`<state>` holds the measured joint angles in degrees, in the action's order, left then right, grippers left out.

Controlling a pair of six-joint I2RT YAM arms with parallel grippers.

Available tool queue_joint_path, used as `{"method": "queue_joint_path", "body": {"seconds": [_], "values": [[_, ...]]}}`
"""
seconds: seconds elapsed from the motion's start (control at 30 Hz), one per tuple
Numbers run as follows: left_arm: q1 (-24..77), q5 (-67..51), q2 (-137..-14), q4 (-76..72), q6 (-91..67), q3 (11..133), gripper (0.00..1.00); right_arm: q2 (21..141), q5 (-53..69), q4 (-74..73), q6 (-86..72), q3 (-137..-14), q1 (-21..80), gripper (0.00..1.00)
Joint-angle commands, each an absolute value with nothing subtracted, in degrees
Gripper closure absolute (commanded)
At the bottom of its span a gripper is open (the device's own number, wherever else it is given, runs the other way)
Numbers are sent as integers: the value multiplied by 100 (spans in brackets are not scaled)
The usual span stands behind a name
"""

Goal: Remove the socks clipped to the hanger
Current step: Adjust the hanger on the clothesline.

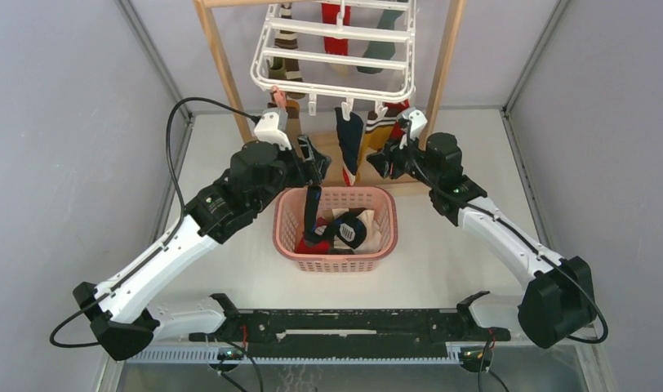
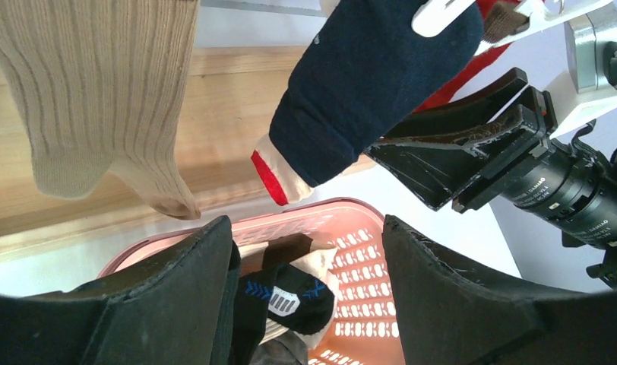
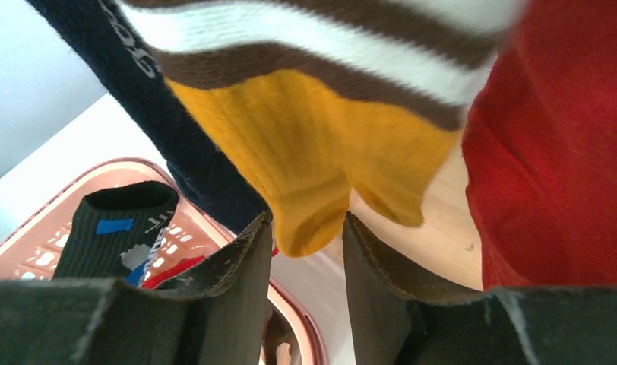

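Note:
The white hanger [image 1: 336, 57] hangs at the back with socks still clipped on. A navy sock [image 1: 348, 143] with a red-and-cream toe hangs from a front clip, and shows in the left wrist view [image 2: 366, 84]. My left gripper [image 1: 316, 159] is open over the pink basket [image 1: 335, 263]; a dark sock [image 1: 313, 211] hangs along its left finger [image 2: 207, 304] into the basket. My right gripper [image 1: 383, 163] is open, and the mustard toe of a brown-striped sock [image 3: 321, 152] dips between its fingertips. A red sock [image 3: 556, 137] hangs to its right.
The basket holds several socks, among them a black one with blue marks [image 2: 298, 293]. A beige ribbed sock [image 2: 100, 91] hangs left of the navy one. Wooden rack posts [image 1: 222, 65] [image 1: 447, 57] flank the hanger. A black rail [image 1: 336, 322] runs along the near edge.

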<state>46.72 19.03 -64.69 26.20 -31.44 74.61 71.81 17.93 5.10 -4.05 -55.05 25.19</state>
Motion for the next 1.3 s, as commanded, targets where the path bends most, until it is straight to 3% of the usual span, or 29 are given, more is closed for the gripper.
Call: {"method": "queue_joint_path", "body": {"seconds": [0.0, 0.3, 0.5, 0.8, 1.2, 1.27], "values": [[4629, 1814, -6329, 2495, -2997, 7358, 24, 7189, 1956, 1042, -491, -5834, 2564, 53], [4614, 1803, -6228, 2538, -2971, 7284, 25, 7355, 1878, 1431, -492, -5616, 2478, 48], [4612, 1796, -6205, 2578, -2936, 7303, 25, 7284, 1786, 1325, -470, -5534, 2402, 38], [4581, 1769, -6212, 2601, -2905, 7356, 25, 7395, 2114, 1504, -620, -5502, 2190, 59], [4579, 1674, -6141, 2674, -2898, 7400, 26, 7145, 2241, 1322, -751, -5502, 2179, 100], [4579, 1642, -6117, 2694, -2897, 7400, 26, 7056, 2260, 1242, -768, -5501, 2174, 100]]}}
